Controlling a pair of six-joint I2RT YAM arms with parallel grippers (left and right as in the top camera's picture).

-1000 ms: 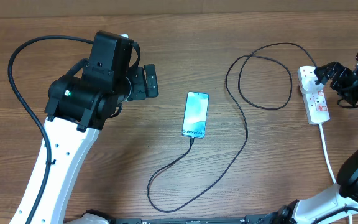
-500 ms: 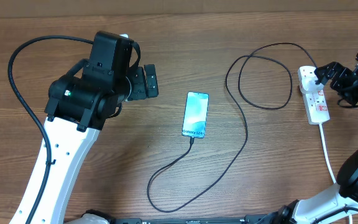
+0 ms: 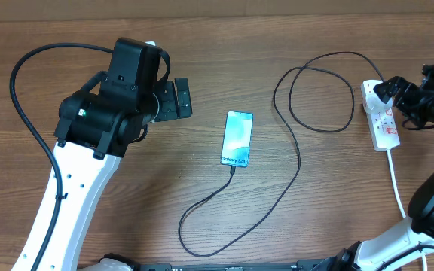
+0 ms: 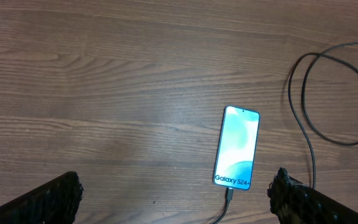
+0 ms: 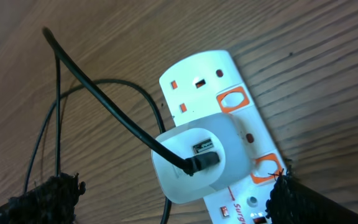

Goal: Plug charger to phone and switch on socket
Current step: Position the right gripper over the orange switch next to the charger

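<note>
Well, the charger (image 5: 194, 163) looks seated in the phone (image 3: 237, 138) mid-surface, its other end plugged into the socket (image 3: 386, 129) at the right edge. So I judge switching on is the step in hand. My right pincer (image 3: 399, 104) hovers spread over the socket; the left pincer (image 3: 179, 99) is spread too, beside the phone. Next I'd press one fingertip onto the red-edged switch (image 5: 267, 169).

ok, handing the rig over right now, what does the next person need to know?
Left hand: open, empty, hovering left of the phone.
Right hand: open, empty, over the plugged end of the socket.
Phone: lying flat, screen lit, charger tip in its bottom port. The cable's other end sits in the white adapter on the socket.
Done: charger plugged into phone.
Left: press the socket switch. Can't tell whether it is on.
</note>
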